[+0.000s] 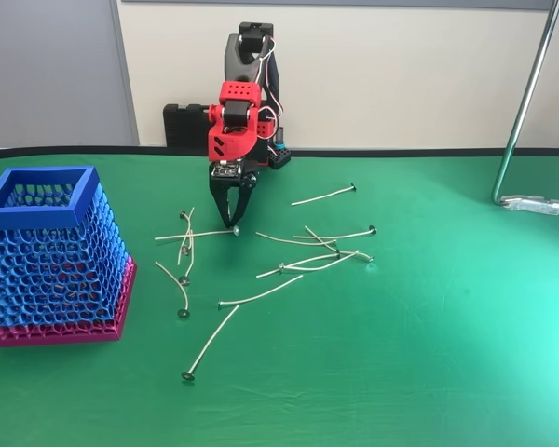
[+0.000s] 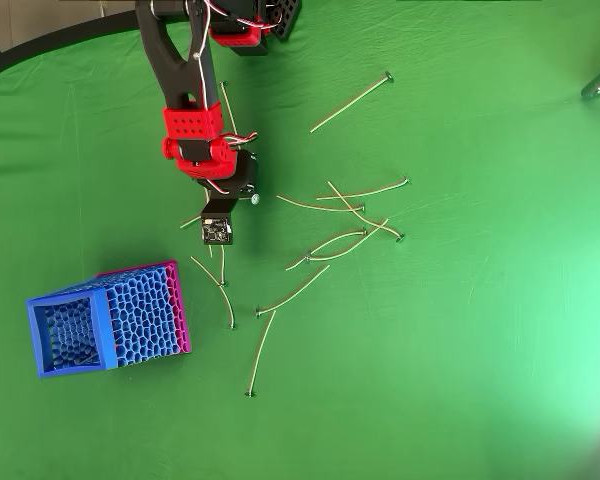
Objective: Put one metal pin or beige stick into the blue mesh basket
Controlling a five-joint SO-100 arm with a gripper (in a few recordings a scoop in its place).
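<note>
Light, thin, springy pin (image 1: 194, 235) near tabletop's middle — best pinched mid-shaft; end effector (image 1: 233, 223) fully shut, holding nothing — over it.

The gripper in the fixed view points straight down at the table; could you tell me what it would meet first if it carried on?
Most likely the pin lying crosswise beneath the gripper, then the green cloth. Depth is unclear, so the tips may already touch it.

A green cloth-covered table (image 1: 429, 372) lay below a cream wall (image 1: 401, 74); a bent chrome metal tube (image 1: 526, 102) stood at right.
</note>
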